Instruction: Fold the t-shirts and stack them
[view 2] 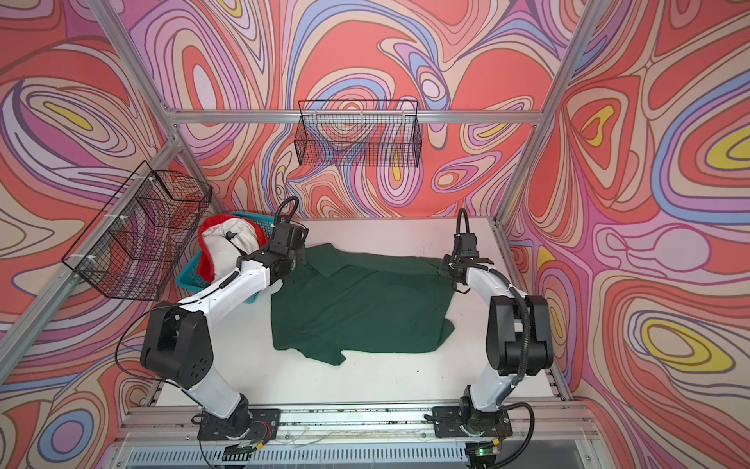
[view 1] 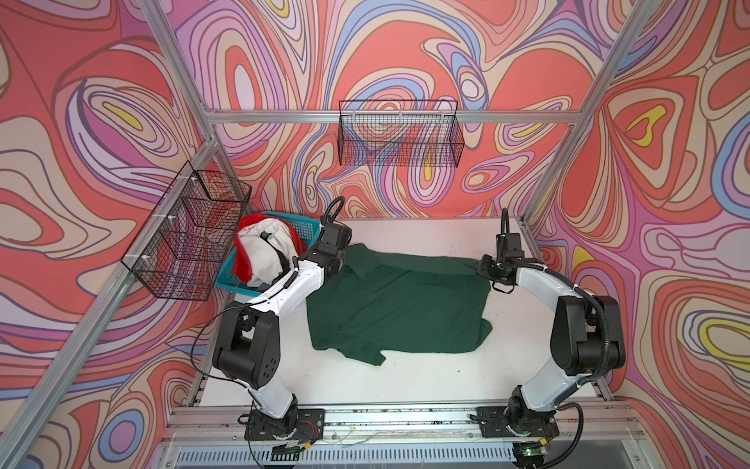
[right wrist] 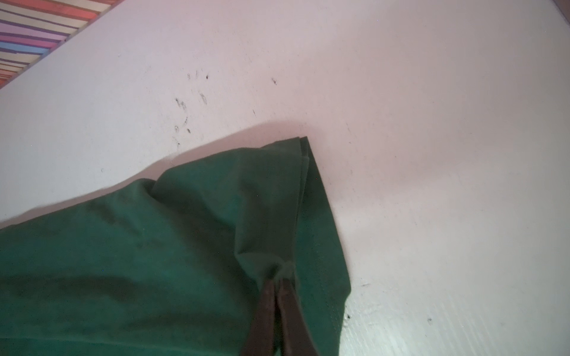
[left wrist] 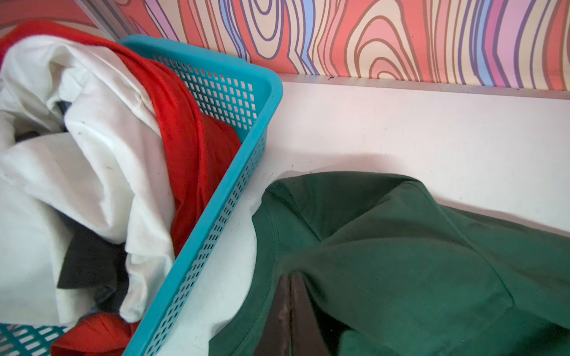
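Left gripper (left wrist: 291, 279) clamped on far-left corner of green t-shirt (view 1: 397, 308), beside basket (left wrist: 203, 58); right gripper (right wrist: 279, 282) pinching far-right corner. Shirt spread on table (view 1: 406, 385). Looks like fold step: next, both open, release edge.

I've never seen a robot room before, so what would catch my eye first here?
A big dark green cloth t-shirt lies spread across the middle of the white table, with the left arm's fingers and the right arm's fingers pinching its far corners. At the table's far left corner, a teal plastic basket is heaped with white and red clothes. Swirly pink and orange walls surround everything.
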Motion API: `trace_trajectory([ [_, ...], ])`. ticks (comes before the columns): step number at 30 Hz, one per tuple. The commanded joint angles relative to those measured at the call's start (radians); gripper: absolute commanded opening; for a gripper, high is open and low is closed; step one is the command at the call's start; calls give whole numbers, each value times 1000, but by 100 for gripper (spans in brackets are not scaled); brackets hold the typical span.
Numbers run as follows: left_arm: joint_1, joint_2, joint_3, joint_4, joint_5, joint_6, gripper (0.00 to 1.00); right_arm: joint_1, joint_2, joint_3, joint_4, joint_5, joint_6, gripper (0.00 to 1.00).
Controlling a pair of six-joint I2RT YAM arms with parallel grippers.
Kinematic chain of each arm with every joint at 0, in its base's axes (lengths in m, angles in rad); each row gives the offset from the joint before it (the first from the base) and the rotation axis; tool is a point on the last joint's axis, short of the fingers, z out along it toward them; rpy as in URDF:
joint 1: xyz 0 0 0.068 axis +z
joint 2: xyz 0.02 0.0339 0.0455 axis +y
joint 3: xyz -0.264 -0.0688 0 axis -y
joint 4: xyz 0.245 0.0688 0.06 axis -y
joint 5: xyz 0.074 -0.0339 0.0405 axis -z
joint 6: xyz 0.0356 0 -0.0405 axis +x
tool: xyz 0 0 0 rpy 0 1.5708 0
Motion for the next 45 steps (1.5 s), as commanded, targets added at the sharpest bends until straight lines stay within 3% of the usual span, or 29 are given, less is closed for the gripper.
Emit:
trace_trajectory([
  [1, -28, -32, -29, -49, -26, -74, 0, -7, -24, -24, 0, 18, 2, 0],
  [9, -126, -8, -99, -104, -39, -140, 0, -7, 15, -57, -7, 90, 57, 0],
  [10, -132, -12, -105, -113, -37, -138, 9, -7, 24, -51, -12, 90, 57, 0],
  [12, -136, -28, -124, -124, -45, -143, 38, -7, 38, -40, -20, 86, 58, 5],
  [14, -135, -53, -139, -138, -80, -140, 63, -7, 48, -28, -26, 84, 61, 28],
  [16, -132, -77, -140, -146, -114, -127, 75, -7, 48, -26, -24, 78, 64, 39],
  [18, -115, -92, -124, -162, -100, -123, 80, -6, 45, -21, -22, 75, 64, 52],
  [21, -54, -88, -96, -163, -24, -141, 81, -7, 39, -9, -31, 71, 66, 59],
  [29, 33, 75, 48, -144, 126, -152, 67, 4, -49, -20, -34, -28, 63, 69],
  [35, 65, 235, 179, -164, 217, -170, 58, 147, -126, -37, -7, -80, 80, 68],
  [40, 106, 335, 217, -122, 281, -201, 56, 283, -77, -32, 68, -117, 130, 65],
  [45, 145, 397, 242, -73, 363, -219, 54, 328, -7, -12, 89, -108, 151, 59],
])
